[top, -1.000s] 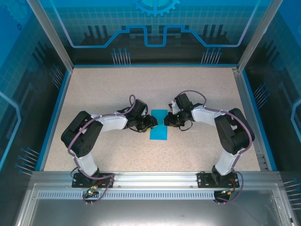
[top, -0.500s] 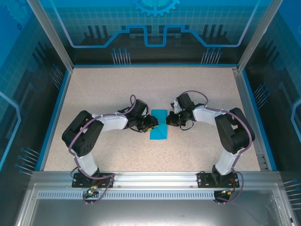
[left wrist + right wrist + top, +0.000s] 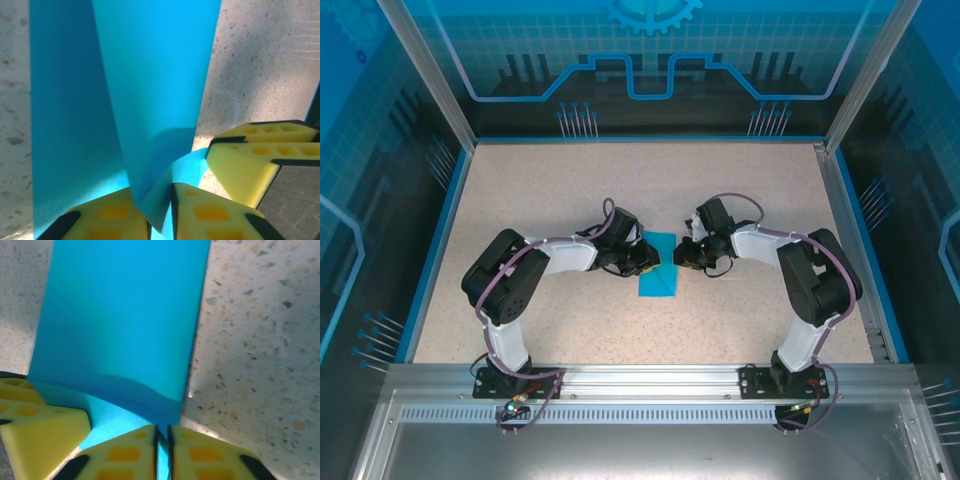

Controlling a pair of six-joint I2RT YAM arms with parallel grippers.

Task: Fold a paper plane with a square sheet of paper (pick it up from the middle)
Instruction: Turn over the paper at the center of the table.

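Note:
The square sheet of paper (image 3: pixel 657 270), bright blue, lies folded into a narrow strip on the speckled table between the two arms. No finished paper plane is in view. My left gripper (image 3: pixel 645 258) meets the strip's middle from the left. In the left wrist view a raised fold of the paper (image 3: pixel 150 100) runs down between my left gripper's (image 3: pixel 160 202) yellow pads, which are closing on it. My right gripper (image 3: pixel 680 254) comes in from the right. Its pads (image 3: pixel 162 435) are slightly open at the paper's (image 3: pixel 125 315) right edge. The two grippers sit almost tip to tip.
The speckled table (image 3: pixel 570 190) is ringed by a blue rim (image 3: pixel 435 240) and see-through walls. An aluminium rail (image 3: pixel 650 380) carries both arm bases at the near edge. The right gripper's yellow fingers (image 3: pixel 250 160) crowd the left wrist view.
The left arm has shifted slightly right and its jaws are closing on the raised fold. The right gripper has drawn back a little to the right. The paper stays in place.

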